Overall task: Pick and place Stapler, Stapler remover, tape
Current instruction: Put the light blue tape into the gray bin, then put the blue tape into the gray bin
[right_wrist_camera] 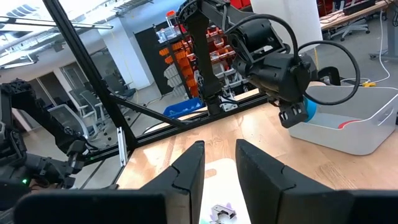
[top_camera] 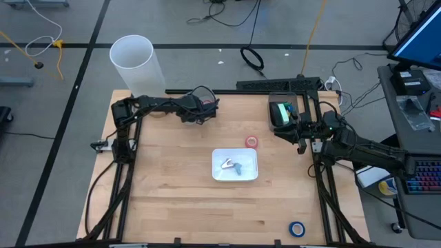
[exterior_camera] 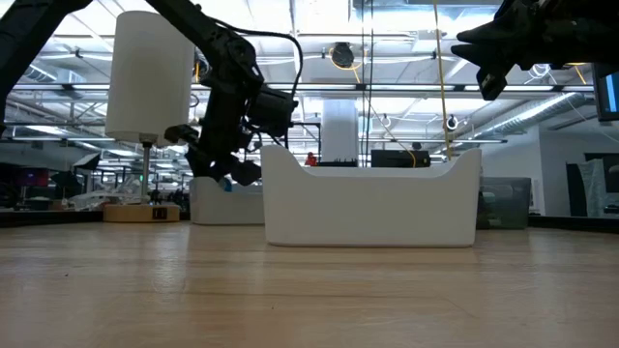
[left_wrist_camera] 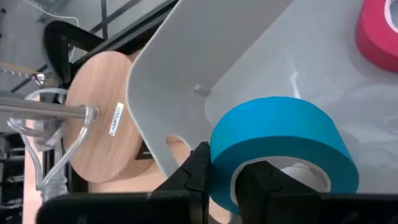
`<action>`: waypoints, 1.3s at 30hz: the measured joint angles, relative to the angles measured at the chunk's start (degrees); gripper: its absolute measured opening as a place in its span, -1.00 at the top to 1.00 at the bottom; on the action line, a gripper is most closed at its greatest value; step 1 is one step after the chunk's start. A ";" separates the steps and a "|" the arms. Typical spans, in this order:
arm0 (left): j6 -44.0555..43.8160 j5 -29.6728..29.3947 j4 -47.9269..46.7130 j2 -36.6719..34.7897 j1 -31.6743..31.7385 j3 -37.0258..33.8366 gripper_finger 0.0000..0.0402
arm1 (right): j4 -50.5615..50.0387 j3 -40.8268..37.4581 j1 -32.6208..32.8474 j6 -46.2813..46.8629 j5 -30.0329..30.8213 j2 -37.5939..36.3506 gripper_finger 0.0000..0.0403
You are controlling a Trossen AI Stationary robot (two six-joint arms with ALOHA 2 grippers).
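My left gripper [top_camera: 205, 109] is at the table's far side, shut on a blue tape roll [left_wrist_camera: 280, 130]. It hangs over a white bin [left_wrist_camera: 205, 56], and a red tape roll [left_wrist_camera: 379, 31] lies in the bin. In the right wrist view the same roll [right_wrist_camera: 306, 111] shows lifted above this bin [right_wrist_camera: 354, 140]. My right gripper [right_wrist_camera: 217, 165] is open and raised, to the right of the white tray [top_camera: 215, 153]. A stapler remover [top_camera: 231, 165] lies in the tray. A red roll [top_camera: 251, 142] and a blue roll [top_camera: 297, 229] lie flat on the table. A small stapler lies in the tray too. My left gripper pinches the ring wall of the blue tape roll [left_wrist_camera: 227, 149] between its two fingers. One finger [left_wrist_camera: 199, 168] is outside the roll and the other [left_wrist_camera: 267, 180] is in the pale centre hole. The roll is lifted clear, above the bin.
A white cylinder lamp [top_camera: 134, 58] on a round wooden base [left_wrist_camera: 99, 118] stands at the far left corner, beside the bin. Black frame rails run along the table's left and right edges. Bare wood lies on the near side of the tray.
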 joint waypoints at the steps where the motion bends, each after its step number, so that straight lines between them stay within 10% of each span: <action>1: -0.34 0.20 0.00 0.00 0.06 -0.02 0.76 | 0.00 0.00 0.00 -0.01 0.00 0.00 0.57; 26: 5.92 5.89 2.19 0.00 0.07 -0.02 0.68 | 0.02 0.00 0.00 0.02 -0.02 0.00 0.57; 39: 10.15 8.22 1.13 0.00 0.07 2.01 0.03 | 0.04 0.00 -0.01 0.02 -0.24 0.00 0.57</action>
